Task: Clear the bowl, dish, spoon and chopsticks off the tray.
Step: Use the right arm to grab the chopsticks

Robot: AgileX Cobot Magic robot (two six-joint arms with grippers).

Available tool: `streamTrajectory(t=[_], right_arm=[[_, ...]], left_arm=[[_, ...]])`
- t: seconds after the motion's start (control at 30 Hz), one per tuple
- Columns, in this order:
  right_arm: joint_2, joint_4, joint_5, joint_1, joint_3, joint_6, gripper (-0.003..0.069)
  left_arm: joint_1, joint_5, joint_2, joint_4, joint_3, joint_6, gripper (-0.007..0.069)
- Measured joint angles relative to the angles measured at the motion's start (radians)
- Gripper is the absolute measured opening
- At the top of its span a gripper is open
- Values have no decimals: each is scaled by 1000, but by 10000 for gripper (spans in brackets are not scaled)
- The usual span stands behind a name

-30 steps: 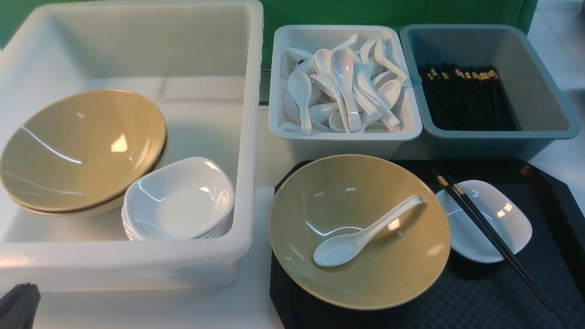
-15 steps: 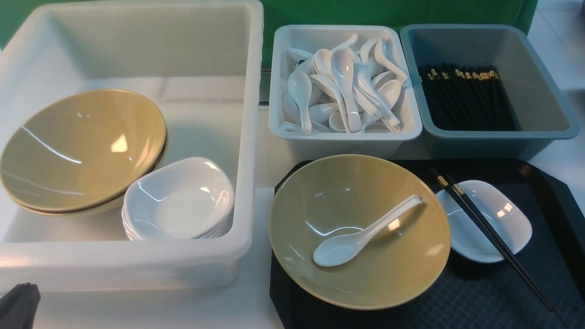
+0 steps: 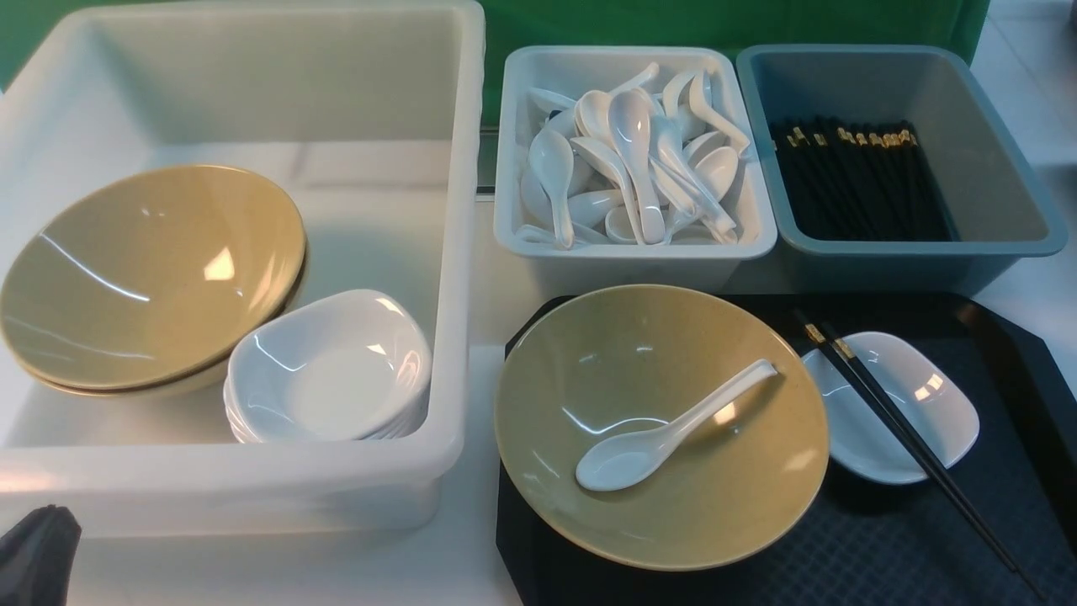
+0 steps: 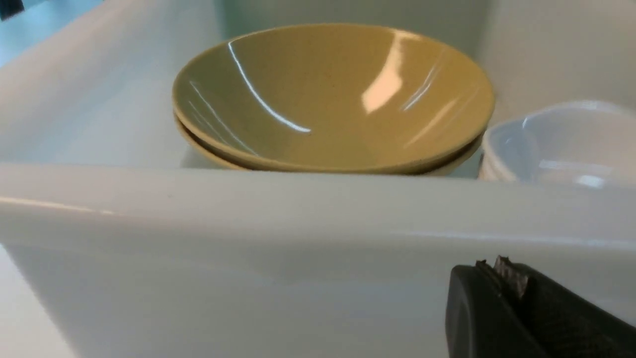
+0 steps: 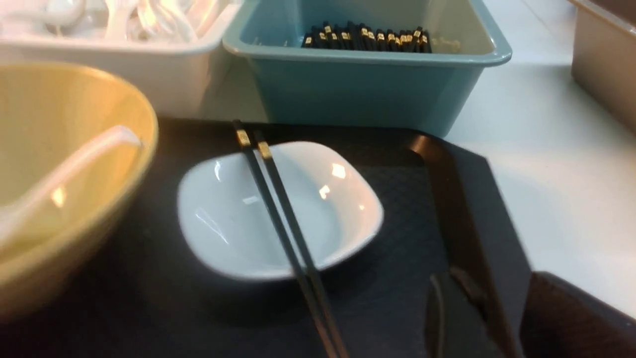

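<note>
The black tray [image 3: 925,547] lies at the front right. The tan bowl [image 3: 673,370] stands on its left part, with the white spoon [image 3: 665,433] lying inside, scoop toward me. To the bowl's right sits the small white dish [image 3: 934,396], and the black chopsticks [image 3: 892,421] rest diagonally across it. My left gripper [image 3: 38,555] is shut and empty at the front left corner, just outside the big white bin's near wall [image 4: 248,223]. My right gripper [image 5: 492,288] shows only in the right wrist view. It is open and empty over the tray's right rim, beside the dish [image 5: 338,209] and chopsticks [image 5: 278,209].
The large white bin [image 3: 458,252] on the left holds stacked tan bowls [image 3: 151,269] and stacked white dishes [image 3: 328,370]. Behind the tray stand a pale bin [image 3: 631,252] full of spoons and a blue-grey bin [image 3: 993,168] with chopsticks. A tan container [image 5: 603,59] stands off to the right.
My left gripper has risen slightly at the front left corner. Nothing on the tray has moved.
</note>
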Motion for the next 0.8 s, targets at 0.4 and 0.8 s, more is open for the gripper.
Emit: streamTrajectory(t=[0.4, 0.8], right_arm=[[0, 240, -84, 0, 0, 697, 238], [0, 244, -54, 23, -39, 494, 238]], left_arm=[[0, -133, 0, -892, 0, -453, -11], [0, -5, 0, -842, -128, -118, -11]])
